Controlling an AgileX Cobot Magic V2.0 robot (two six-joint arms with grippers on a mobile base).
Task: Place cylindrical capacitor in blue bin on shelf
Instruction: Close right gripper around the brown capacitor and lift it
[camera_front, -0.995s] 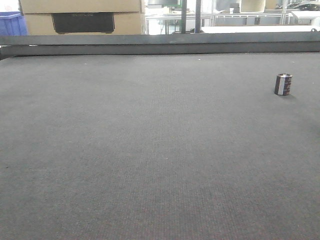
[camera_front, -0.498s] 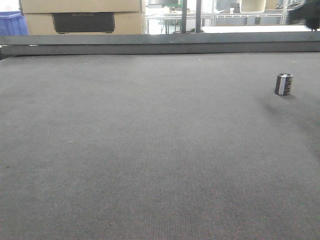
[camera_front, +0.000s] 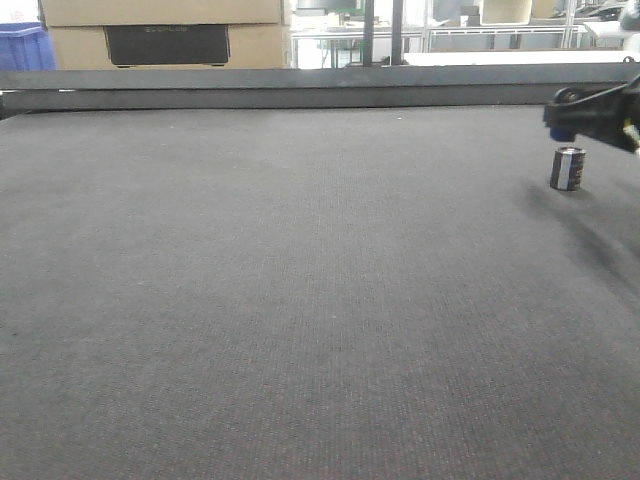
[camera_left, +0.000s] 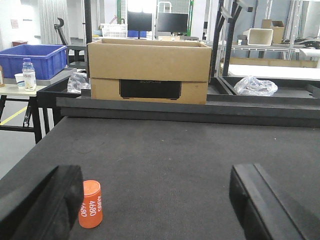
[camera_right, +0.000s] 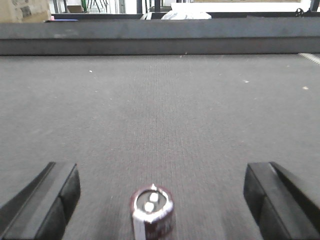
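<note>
1 capacitor (camera_right: 152, 212) stands upright on the mat (camera_front: 300, 300), its long axis vertical. It is centred between the wide-spread jaws of the right gripper (camera_right: 160, 175), which in the front view is seen just above it, apart. The right arm is judged the nearer. The left gripper (camera_left: 155, 172), likewise spread wide, holds nothing, with an orange cylinder (camera_left: 90, 204) beside 1 finger. Nothing is seen blocking a descent. Shelving is shown in the background.

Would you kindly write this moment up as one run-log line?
phase: pre-grasp | right gripper: open, above upright cylindrical capacitor | left gripper: open, empty | status: capacitor on mat, ungrasped
</note>
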